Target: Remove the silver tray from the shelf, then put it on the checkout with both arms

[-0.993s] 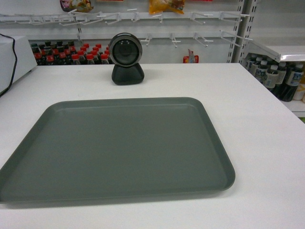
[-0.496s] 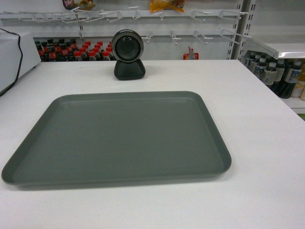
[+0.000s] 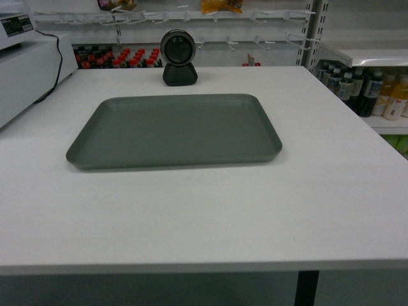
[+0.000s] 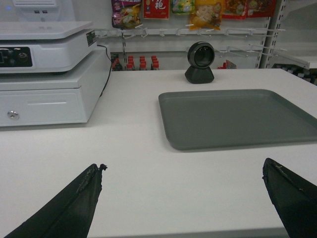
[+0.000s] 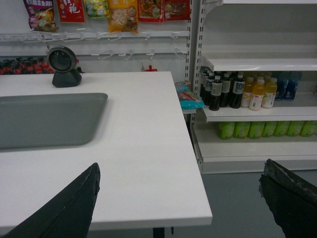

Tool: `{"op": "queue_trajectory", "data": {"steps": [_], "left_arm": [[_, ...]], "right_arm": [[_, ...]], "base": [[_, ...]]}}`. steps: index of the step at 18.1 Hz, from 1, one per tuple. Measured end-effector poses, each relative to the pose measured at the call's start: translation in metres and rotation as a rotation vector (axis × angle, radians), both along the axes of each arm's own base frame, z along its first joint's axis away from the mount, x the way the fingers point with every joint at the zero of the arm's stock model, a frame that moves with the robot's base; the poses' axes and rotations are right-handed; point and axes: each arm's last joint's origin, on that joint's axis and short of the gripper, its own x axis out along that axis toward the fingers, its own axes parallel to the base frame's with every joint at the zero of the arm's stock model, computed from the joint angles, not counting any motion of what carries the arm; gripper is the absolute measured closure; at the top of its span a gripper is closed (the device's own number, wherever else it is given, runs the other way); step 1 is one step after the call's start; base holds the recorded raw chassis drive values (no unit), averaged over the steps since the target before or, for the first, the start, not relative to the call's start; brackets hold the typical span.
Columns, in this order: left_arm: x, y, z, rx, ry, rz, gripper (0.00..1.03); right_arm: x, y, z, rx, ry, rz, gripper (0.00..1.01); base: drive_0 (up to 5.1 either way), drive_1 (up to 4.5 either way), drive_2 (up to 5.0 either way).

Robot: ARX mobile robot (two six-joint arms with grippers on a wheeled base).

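Grey and matte, the silver tray [image 3: 173, 130] lies flat on the white checkout [image 3: 210, 210], in the upper middle of the head view, empty inside, with bare tabletop all around it. Just behind its far edge, near the top centre of the frame, stands a black dome-shaped scanner [image 3: 179, 57].

No arm shows in the head view. In the left wrist view the left gripper [image 4: 183, 198] fills the bottom corners with its two black fingers [image 4: 74, 206] spread wide, nothing between them; the tray sits at centre right, well apart from them, and a white cash register [image 4: 47, 74] occupies the upper left.

In the right wrist view the right gripper [image 5: 181, 198] is likewise spread wide and holds nothing, near the table's right edge; the tray lies at the left, and shelves of drink bottles [image 5: 237, 91] stand at the right.
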Motion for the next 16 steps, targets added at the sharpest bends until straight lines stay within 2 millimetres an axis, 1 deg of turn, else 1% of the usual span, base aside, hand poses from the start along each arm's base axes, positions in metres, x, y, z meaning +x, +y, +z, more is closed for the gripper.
{"op": "queue_trajectory", "data": {"steps": [11, 15, 16], "left_arm": [[0.0000, 0.0001, 0.0000, 0.000, 0.000, 0.003, 0.05], [0.0000, 0.0000, -0.0004, 0.000, 0.004, 0.001, 0.05], [0.0000, 0.0000, 0.0004, 0.000, -0.005, 0.001, 0.05]], "right_arm": [[0.0000, 0.0000, 0.0001, 0.000, -0.002, 0.000, 0.03], [0.0000, 0.0000, -0.0003, 0.000, 0.003, 0.000, 0.03], [0.0000, 0.0000, 0.0001, 0.000, -0.001, 0.000, 0.03]], "base": [[0.0, -4.34, 4.3], [0.0, -3.89, 3.9], [0.0, 0.00, 0.0]]}}
